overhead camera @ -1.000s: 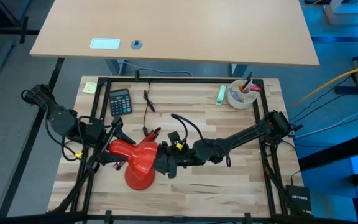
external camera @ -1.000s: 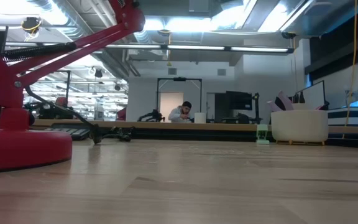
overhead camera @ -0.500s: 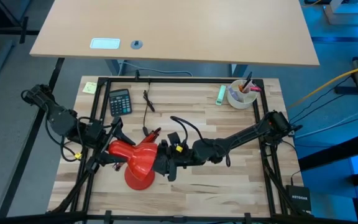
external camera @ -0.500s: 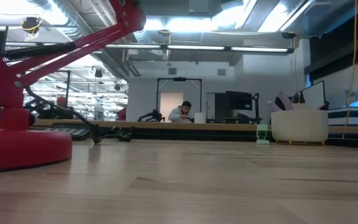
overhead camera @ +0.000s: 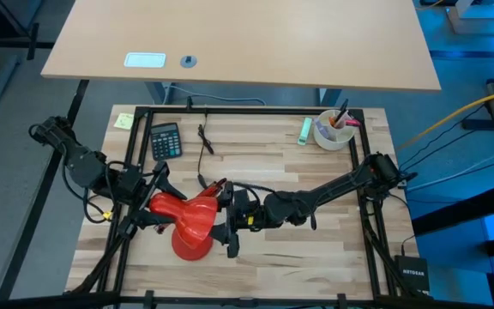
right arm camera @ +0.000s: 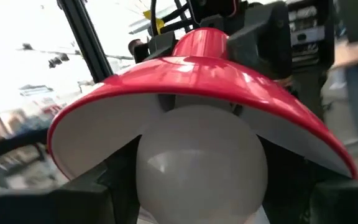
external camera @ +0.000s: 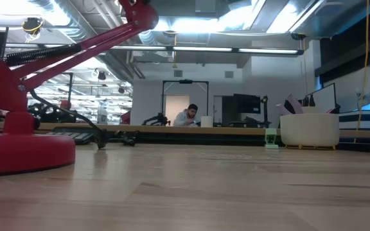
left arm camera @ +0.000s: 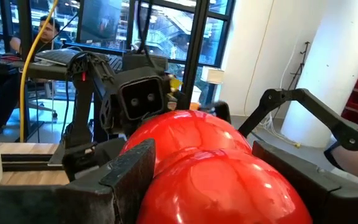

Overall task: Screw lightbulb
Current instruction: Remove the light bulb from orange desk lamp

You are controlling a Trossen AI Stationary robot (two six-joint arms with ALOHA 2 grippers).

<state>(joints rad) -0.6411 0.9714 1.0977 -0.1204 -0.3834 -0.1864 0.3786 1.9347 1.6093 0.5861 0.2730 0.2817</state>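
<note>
The right gripper [overhead camera: 228, 233], fingers clamped on the lightbulb [right arm camera: 201, 162], has rolled its wrist since a second ago, the bulb seated inside the red lamp shade [right arm camera: 197, 87] near the worktop's front-left: threading looks underway. The left gripper [overhead camera: 157, 210] clamps the shade steady.

The wooden counter [overhead camera: 316, 257] carries a red desk lamp's round base [overhead camera: 192, 246], a black calculator [overhead camera: 165, 140], a yellow sticky note [overhead camera: 123, 121], a green highlighter [overhead camera: 304, 130] and a white cup [overhead camera: 333, 131] (pens inside).
</note>
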